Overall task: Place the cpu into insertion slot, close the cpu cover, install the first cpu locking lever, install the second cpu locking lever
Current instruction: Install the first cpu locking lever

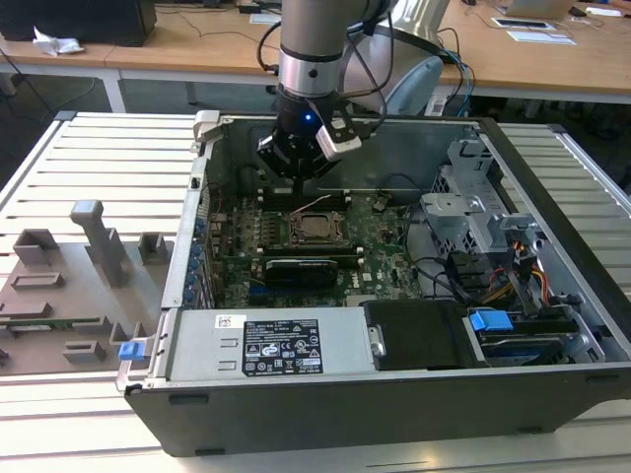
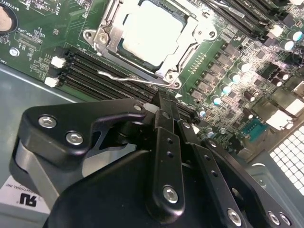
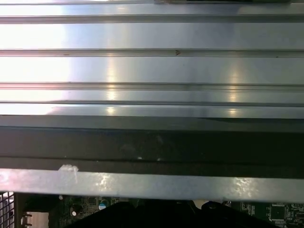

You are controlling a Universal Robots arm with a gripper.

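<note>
**Second wrist view: CPU seated, cover down, a lever wire still free**

In the second wrist view the cpu (image 2: 151,28) lies flat in the insertion slot (image 2: 124,53), its pale metal top showing through the window of the cpu cover (image 2: 190,35), which rests closed over it. In the exterior view the same socket sits mid-board, the cpu (image 1: 315,228) just below my tool. A thin locking lever (image 2: 128,78) runs along the socket's edge above the memory slots (image 2: 90,71); it looks unlatched, standing off the board, though I cannot be sure.

My gripper (image 2: 164,111) hangs close to that lever's end, fingers drawn together to a narrow tip with nothing between them. In the exterior view my gripper (image 1: 301,172) hovers over the motherboard (image 1: 237,241) inside the computer case (image 1: 394,389).

I judge the lever to be a springy steel wire: light, stiff along its length, slick on the pads, likely to snap back if it slips. Best met at its bent end. The chip and pin field beneath are fragile, so any push belongs on the wire, not the cover.

The first wrist view looks across the ribbed aluminium table (image 3: 152,71).
</note>
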